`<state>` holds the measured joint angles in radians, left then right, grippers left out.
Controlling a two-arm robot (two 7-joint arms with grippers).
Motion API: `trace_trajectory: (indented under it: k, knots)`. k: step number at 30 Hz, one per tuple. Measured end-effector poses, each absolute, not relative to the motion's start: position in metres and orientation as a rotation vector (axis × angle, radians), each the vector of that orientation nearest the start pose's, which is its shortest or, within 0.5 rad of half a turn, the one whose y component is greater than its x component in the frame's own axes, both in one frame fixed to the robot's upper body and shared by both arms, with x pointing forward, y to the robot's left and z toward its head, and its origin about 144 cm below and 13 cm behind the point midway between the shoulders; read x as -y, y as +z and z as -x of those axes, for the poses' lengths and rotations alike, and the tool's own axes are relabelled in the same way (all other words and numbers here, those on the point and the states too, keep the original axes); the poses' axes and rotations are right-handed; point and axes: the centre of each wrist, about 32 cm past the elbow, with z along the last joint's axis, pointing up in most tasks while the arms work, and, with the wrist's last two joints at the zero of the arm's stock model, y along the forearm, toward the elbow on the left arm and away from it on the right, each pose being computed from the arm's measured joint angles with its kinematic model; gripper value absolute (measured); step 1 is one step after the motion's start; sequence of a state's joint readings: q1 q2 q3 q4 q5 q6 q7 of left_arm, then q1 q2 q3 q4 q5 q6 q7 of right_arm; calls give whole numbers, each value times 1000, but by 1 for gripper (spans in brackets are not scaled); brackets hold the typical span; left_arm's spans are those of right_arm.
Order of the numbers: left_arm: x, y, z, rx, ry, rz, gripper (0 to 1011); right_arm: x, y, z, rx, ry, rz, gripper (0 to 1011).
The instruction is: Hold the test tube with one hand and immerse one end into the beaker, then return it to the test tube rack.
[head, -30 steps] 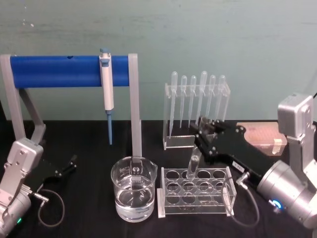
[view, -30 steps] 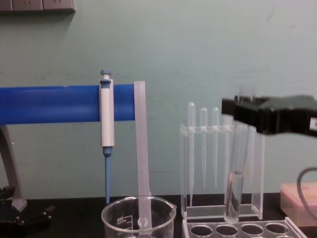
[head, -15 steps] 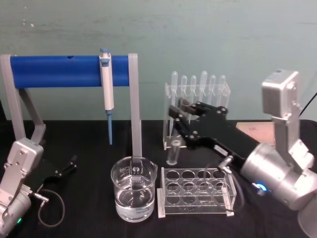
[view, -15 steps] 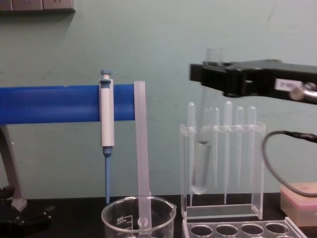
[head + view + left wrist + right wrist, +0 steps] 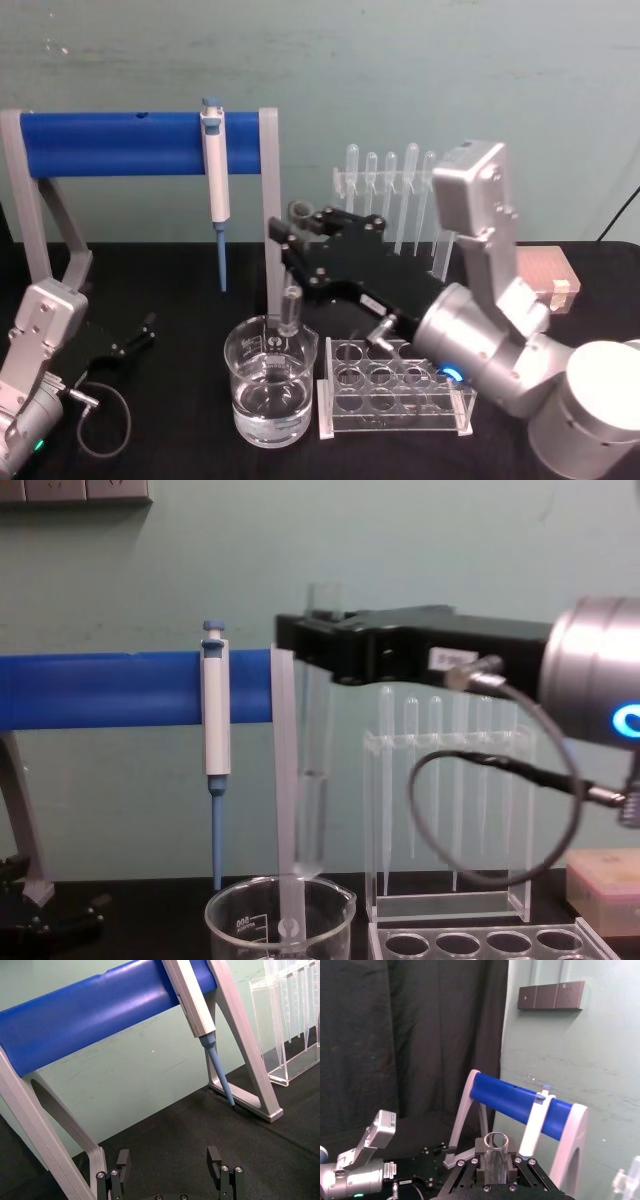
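chest view has the test tube (image 5: 312,780) hanging upright. its rounded lower end sits just above the rim of the beaker (image 5: 235,930), and its open top pokes out above the right claw (image 5: 312,648), which is clamped on the tube's upper part. seen from the head view, the tube's lower end lies over the beaker's mouth, toward the back edge, with the water well below it. so the claw is directly above the target with the tube's long axis vertical. the dip looks like a straight drop, with some risk of clipping the back rim.

the rack (image 5: 400,412) stands just beside the beaker on the right arm's side, its visible holes empty. the left claw (image 5: 169,1160) rests at the far left of the black worktop (image 5: 180,290), fingers apart and empty.

counted: one tube, one beaker, one rack, one pipettor (image 5: 214,170) on the blue bar (image 5: 120,143), and at least five pipettes (image 5: 371,190) behind.
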<state>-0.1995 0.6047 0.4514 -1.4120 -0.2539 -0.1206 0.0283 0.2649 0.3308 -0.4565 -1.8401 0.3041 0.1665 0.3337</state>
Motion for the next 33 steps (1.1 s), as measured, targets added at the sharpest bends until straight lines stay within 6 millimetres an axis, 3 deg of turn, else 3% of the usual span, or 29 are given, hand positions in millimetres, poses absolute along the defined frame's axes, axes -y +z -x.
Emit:
trace_trajectory:
  k: [10, 33]
  knots:
    - [-310, 1140, -489, 285, 1248, -304, 1000, 144, 1258, -482, 188, -716, -52, 225]
    - [-310, 1140, -489, 285, 1248, -304, 1000, 139, 1196, -489, 144, -741, 12, 225]
